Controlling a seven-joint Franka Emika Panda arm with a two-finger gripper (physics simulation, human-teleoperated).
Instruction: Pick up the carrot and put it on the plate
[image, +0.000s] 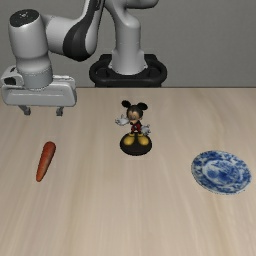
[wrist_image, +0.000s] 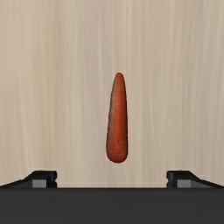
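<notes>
On the tabletop (image: 100, 215) (wrist_image: 52, 70): an orange carrot (image: 45, 161) (wrist_image: 117, 118) is lying flat on the pale wood grain, over at the exterior view's left, touching nothing else.
Carrot from the wrist view: it is lying lengthwise ahead of the gripper, roughly on the line midway between the two fingertips. Its thicker rounded end is sitting nearer them and its narrow tip is pointing away, with bare wood showing all around it.
Gripper (image: 43, 111) (wrist_image: 113, 179): it is hanging above the tabletop with its fingers pointing down, on the carrot's side of the scene and clear of the carrot itself (a strip of bare wood is separating the two in the exterior view).
Gripper state: the fingers are standing wide apart and are holding nothing; neither one is touching the carrot.
Plate (image: 221, 171): a blue-and-white patterned plate is sitting at the exterior view's right, well apart from the carrot.
Figurine (image: 135, 128): a Mickey Mouse figurine is standing upright on a dark round base, between the carrot and the plate and touching neither.
Robot base (image: 128, 70): its dark foot is sitting at the tabletop's far edge, behind the figurine.
</notes>
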